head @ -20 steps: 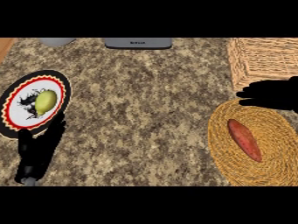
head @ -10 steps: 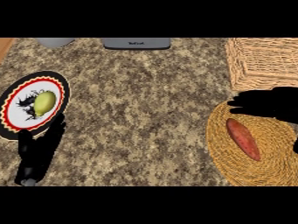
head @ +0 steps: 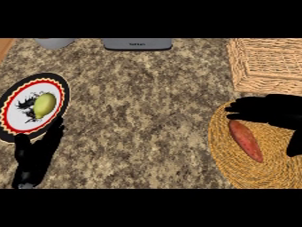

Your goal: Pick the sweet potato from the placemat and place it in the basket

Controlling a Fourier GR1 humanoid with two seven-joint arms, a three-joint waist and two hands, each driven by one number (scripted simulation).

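I am seeing the sweet potato (head: 246, 140) lying on the round woven placemat (head: 257, 168) at the counter's right, with my right hand (head: 280, 113) hovering over the mat's far edge, fingers spread toward the potato's upper end and thumb hanging down beside it, gripping nothing. The wicker basket (head: 274, 66) is sitting just beyond the mat. My left hand (head: 36, 153) is resting open at lower left, its fingertips overlapping the patterned plate (head: 13, 119) holding a yellow-green pear (head: 44, 104).
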